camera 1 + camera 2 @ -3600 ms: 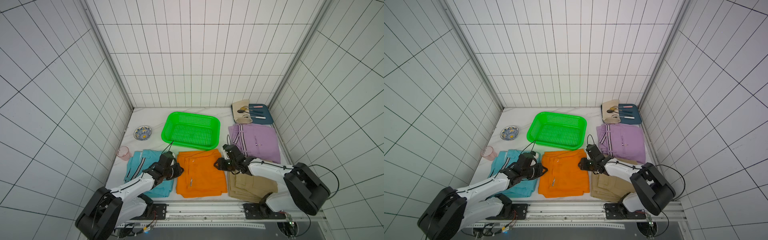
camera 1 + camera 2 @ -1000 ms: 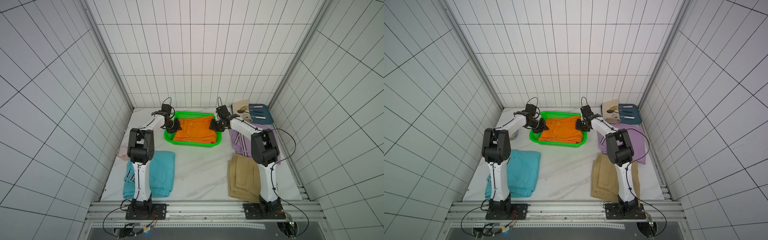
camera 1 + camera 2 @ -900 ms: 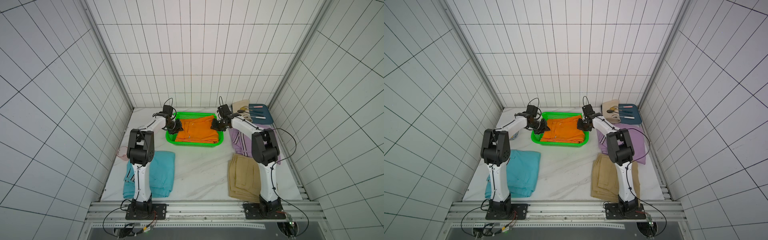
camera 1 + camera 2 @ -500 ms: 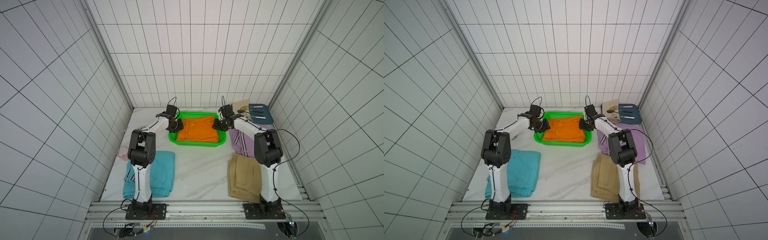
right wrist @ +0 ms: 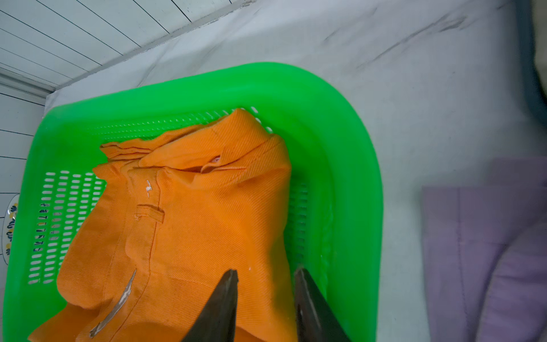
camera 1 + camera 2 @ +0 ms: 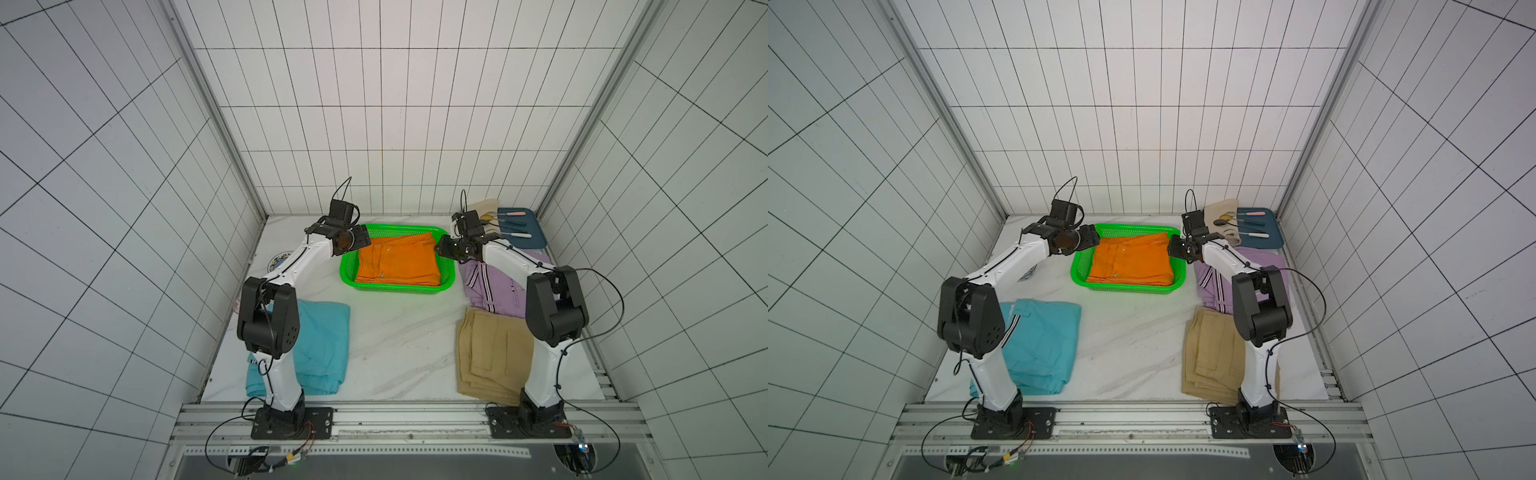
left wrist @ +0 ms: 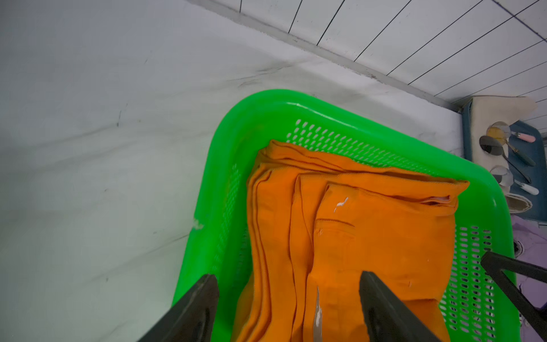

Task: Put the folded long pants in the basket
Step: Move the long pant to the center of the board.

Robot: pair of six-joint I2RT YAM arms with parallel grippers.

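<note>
Orange pants [image 6: 397, 262] inside basket [image 6: 395, 287]. L tool [image 7: 288, 275] over one short end, jaws wide, released; R tool [image 5: 266, 270] over opp. end, jaws parted, gripping nothing. Blue pants [image 6: 324, 340], khaki pants [image 6: 494, 353], lilac pants [image 6: 498, 286] outside basket, on desk [image 6: 399, 345].

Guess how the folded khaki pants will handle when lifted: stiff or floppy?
Probably floppy: the khaki pants lie in loose stacked layers with edges fanned at the near end, so a one-sided pinch would likely let them unfold. Pushed across the smooth marble table, they may bunch rather than slide.
</note>
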